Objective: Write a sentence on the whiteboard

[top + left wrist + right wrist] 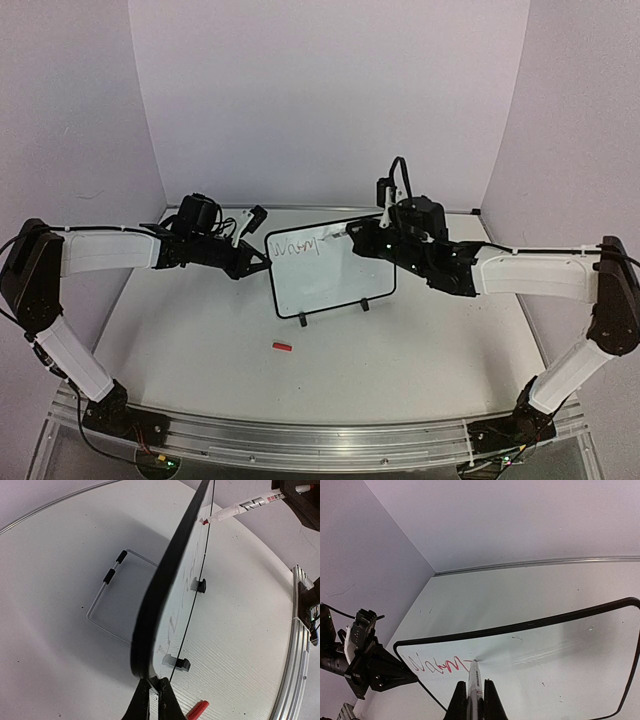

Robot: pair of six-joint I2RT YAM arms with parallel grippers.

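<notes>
Only one short scrawl of the sentence [295,245] sits at the ten o'clock corner of the whiteboard [335,280], which stands mid-worktop [420,350], so most seems unwritten; the right tool [357,232] is clamped on a marker [474,680] with its tip touching the board, while the left tool [154,692] pinches its nine o'clock edge.

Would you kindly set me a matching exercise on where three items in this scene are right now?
Items: 1 black-framed white whiteboard; 2 white-barrelled marker pen; 3 small red plastic piece.
States: A lying loose on the white table; B pinched at its edge by the left gripper; C held in the right gripper, tip at the board.
Pairs: 1-B; 2-C; 3-A.
</notes>
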